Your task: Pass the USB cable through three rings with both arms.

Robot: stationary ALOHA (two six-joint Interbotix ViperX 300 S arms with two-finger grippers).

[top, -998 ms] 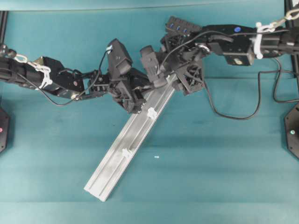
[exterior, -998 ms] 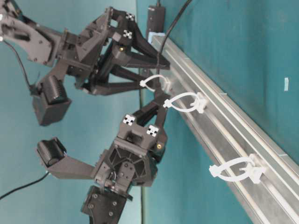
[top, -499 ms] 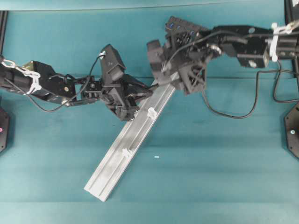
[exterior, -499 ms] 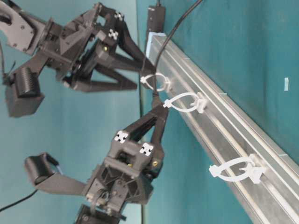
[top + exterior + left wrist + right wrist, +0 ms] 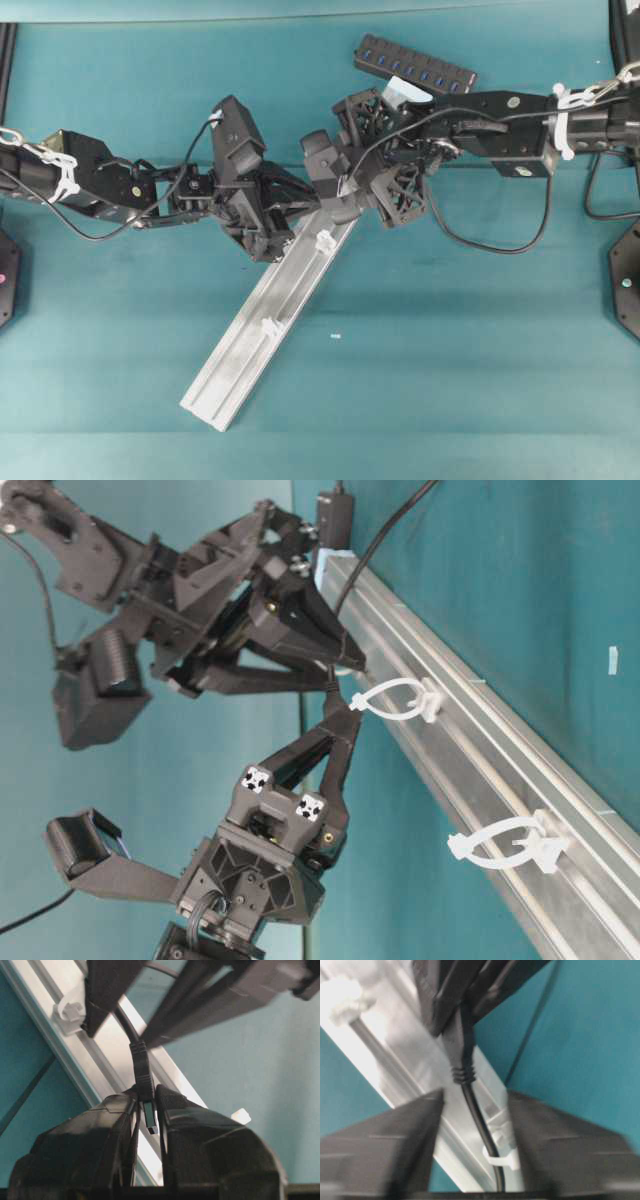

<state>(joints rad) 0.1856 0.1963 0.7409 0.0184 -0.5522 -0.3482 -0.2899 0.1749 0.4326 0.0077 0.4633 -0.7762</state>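
Since a moment ago the right end effector (image 5: 338,200) has swung in over the top of the silver rail (image 5: 250,335), its fingers (image 5: 300,645) now hiding the uppermost of the three rings (image 5: 398,700) from table level, and its jaws have narrowed though still parted around the cord. Pressed together, the left end effector (image 5: 340,715) pinches the plug of the USB cable (image 5: 144,1085) just beside the rail. A black multi-port hub (image 5: 415,66) lies on the teal desk (image 5: 450,350); no writing is readable.

Robotics lab bench: teal mat (image 5: 450,340), two tabletop arms from frame's left and right, aluminium rail (image 5: 255,335) mid-frame.
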